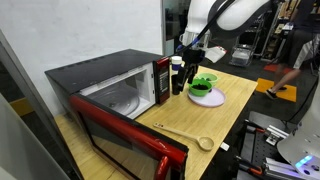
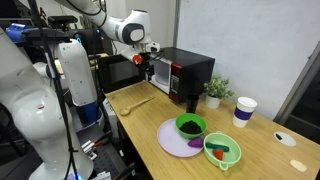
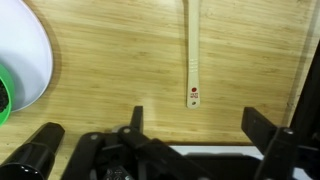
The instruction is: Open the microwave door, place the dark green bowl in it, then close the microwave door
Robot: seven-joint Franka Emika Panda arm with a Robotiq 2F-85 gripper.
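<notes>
Looming just beside and below my gripper (image 1: 189, 50), the microwave (image 1: 110, 85) has its door (image 1: 125, 140) standing fully open. I judge the opening step done and the inside ready to take a load. The table (image 1: 228, 112) lies beneath me. In the wrist view its bare wood fills the space between my jaws, which stand wide and hold nothing. The plate (image 2: 170, 143) lies below me on the side away from the microwave and carries the dark green bowl (image 2: 190, 126), not yet fetched. I judge that I hang up here to line up on it. A wooden spoon (image 3: 193, 60) lies under me, its handle pointing into the gap between my jaws. In the wrist view the plate is cut off at the edge, the bowl shows only as a green sliver, and I cannot identify the black cylinder (image 3: 35, 150) by my jaws.
</notes>
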